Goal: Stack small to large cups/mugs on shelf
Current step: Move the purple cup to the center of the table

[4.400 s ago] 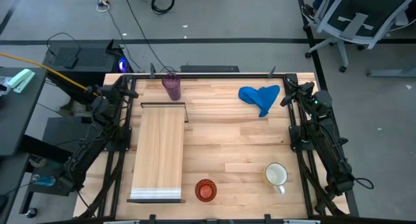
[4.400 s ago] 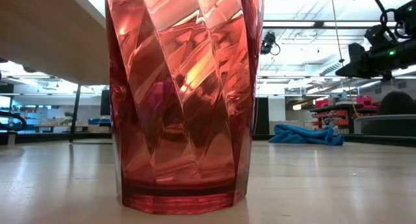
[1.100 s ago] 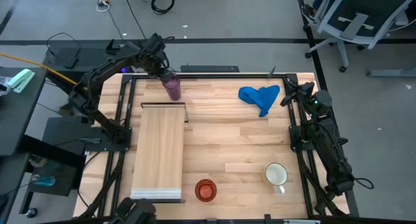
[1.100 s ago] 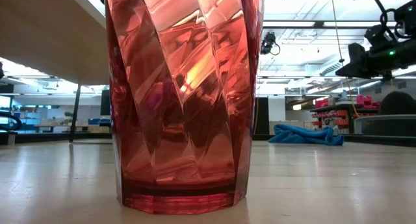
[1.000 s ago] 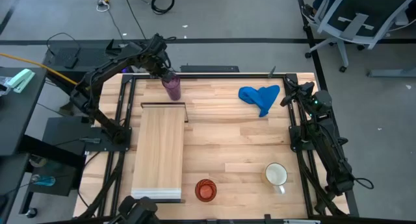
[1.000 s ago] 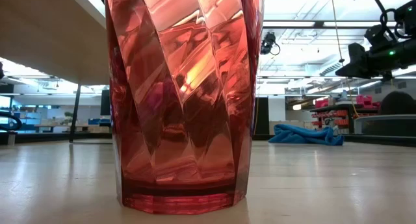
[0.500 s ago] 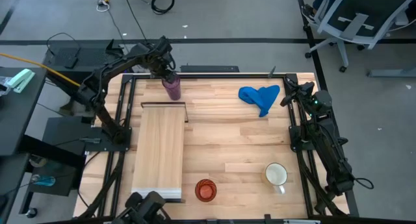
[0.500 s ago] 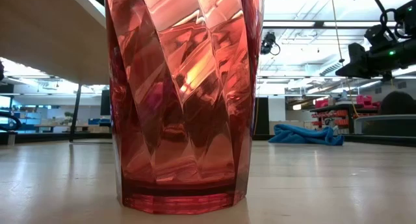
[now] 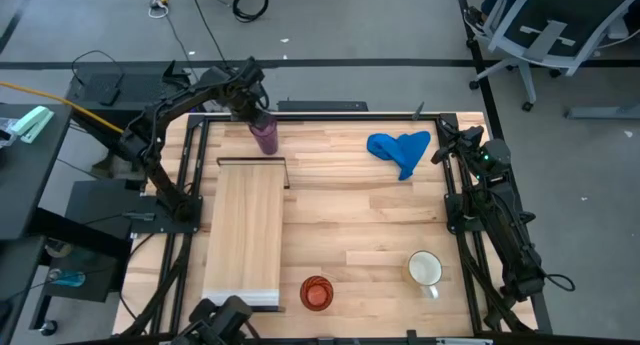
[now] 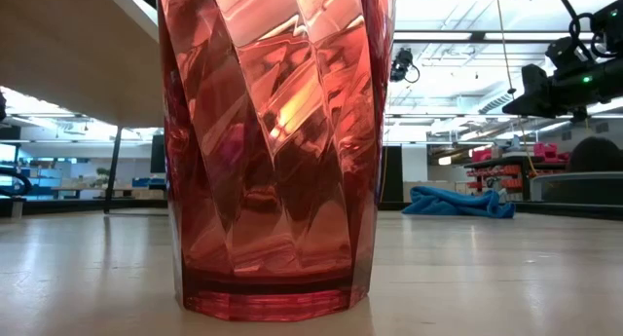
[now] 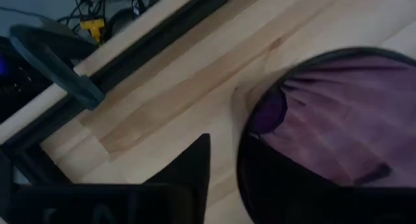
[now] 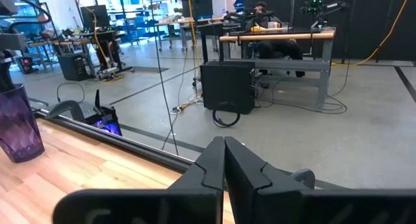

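The translucent purple tumbler (image 9: 265,135) stands upright on the table at the far left, just beyond the shelf's dark metal frame end (image 9: 252,162). My left gripper (image 9: 256,113) is open at the tumbler's rim; in the left wrist view (image 11: 237,146) one finger is outside the tumbler (image 11: 338,120) and the other is at its mouth. The pale wooden shelf (image 9: 243,240) lies along the left side. The orange-red cup (image 9: 316,293) and the white mug (image 9: 425,270) stand near the front edge. My right gripper (image 12: 224,152) is shut and parked at the far right (image 9: 440,150). My left gripper comes at the purple tumbler's rim (image 11: 244,152) from above and from the far side. One finger (image 11: 195,165) stands outside the wall; the other is over the mouth. I cannot tell whether either finger touches the tumbler, which stands on the table.
A crumpled blue cloth (image 9: 400,150) lies at the far right near my right arm. The orange-red cup fills the low view (image 10: 277,151), with the shelf's underside (image 10: 68,44) above at the left. A dark rail (image 9: 320,107) runs along the far edge.
My left gripper has moved a little toward the table's right edge, closer over the purple tumbler. The tumbler has stayed where it was.
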{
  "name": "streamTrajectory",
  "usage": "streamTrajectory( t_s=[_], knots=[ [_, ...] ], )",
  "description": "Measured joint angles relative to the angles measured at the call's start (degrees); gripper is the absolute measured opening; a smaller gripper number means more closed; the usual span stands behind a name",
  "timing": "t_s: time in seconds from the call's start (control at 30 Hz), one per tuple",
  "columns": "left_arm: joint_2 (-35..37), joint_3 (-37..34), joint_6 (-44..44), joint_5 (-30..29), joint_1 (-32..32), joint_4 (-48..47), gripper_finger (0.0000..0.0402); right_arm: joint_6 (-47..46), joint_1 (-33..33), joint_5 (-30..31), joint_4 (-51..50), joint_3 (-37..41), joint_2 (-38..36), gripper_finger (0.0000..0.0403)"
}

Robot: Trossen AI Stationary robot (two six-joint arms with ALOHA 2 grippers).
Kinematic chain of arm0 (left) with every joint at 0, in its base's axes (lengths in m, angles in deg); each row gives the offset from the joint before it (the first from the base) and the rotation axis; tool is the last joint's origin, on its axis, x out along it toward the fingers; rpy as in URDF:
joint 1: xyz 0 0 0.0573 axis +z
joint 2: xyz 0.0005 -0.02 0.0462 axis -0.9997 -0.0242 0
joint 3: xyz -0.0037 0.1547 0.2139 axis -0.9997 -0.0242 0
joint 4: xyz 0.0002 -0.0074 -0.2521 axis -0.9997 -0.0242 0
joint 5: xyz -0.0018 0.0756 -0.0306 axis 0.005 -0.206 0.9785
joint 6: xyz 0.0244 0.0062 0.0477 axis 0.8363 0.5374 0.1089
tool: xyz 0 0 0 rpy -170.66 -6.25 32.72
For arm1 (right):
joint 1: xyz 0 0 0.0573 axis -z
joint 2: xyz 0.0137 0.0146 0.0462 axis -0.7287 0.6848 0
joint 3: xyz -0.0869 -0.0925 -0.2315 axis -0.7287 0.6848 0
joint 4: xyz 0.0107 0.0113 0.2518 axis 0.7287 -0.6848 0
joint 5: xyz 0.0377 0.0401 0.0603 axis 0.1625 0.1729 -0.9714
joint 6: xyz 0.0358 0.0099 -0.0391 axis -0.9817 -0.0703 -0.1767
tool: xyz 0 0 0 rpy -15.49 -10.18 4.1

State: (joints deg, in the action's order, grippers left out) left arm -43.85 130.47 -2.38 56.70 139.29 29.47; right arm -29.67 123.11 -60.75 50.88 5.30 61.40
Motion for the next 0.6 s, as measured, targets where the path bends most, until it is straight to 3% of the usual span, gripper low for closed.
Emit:
streamTrajectory(
  t_s=[0.23,0.6],
  knots=[
    [0.1,0.1,-0.1,0.5,0.0,-1.7,0.0016,0.0,0.0,0.0,0.0,0.0,0.0,0.0017],
    [0.1,2.9,2.4,0.9,-0.5,-3.2,0.0012,0.0,0.0,0.0,0.0,0.0,0.0,0.0017]
  ],
)
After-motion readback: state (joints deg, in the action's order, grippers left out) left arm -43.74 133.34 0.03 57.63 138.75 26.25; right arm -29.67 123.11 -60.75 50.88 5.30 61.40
